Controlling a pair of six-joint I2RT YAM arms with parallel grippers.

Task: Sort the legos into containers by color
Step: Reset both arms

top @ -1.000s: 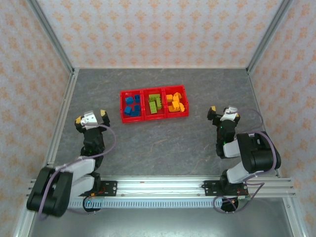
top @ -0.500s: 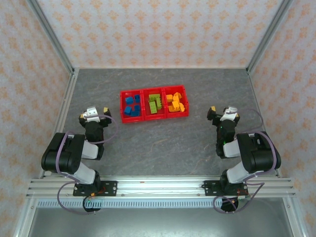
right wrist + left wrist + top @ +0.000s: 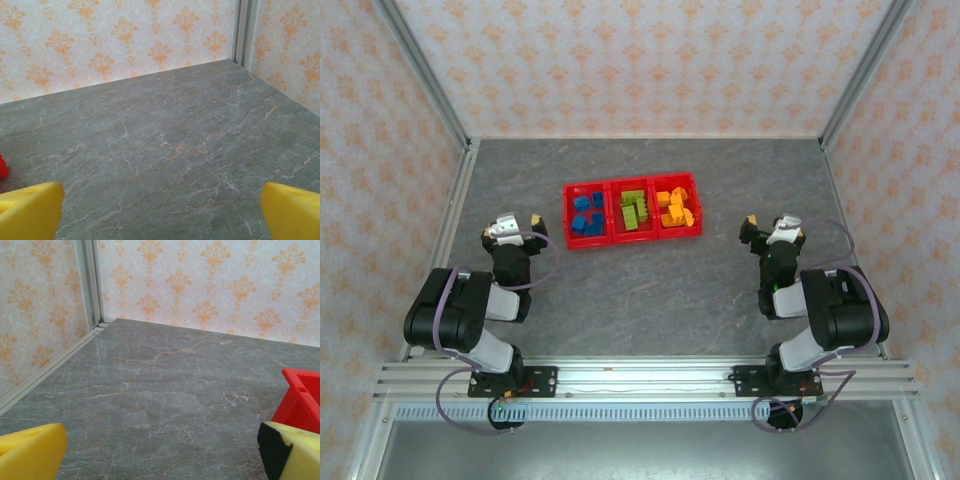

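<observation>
The red containers (image 3: 610,212) form one tray of three bins at the table's middle back. Blue legos (image 3: 586,214) lie in the left bin, green legos (image 3: 634,209) in the middle bin, orange-yellow legos (image 3: 674,207) in the right bin. My left gripper (image 3: 510,227) is raised at the left, open, with nothing between its yellow fingers (image 3: 30,452). A corner of the red containers (image 3: 301,400) shows at the right of the left wrist view. My right gripper (image 3: 772,229) sits at the right, open and empty, its fingers (image 3: 292,212) spread wide over bare table.
Grey marbled table (image 3: 650,290) is walled by patterned panels with aluminium posts (image 3: 425,80) at the back corners. Both arms are folded back near the front rail (image 3: 640,380).
The left arm folded back toward its base, its elbow rising from the front rail; its gripper shifted slightly up and right. The right arm stayed still.
</observation>
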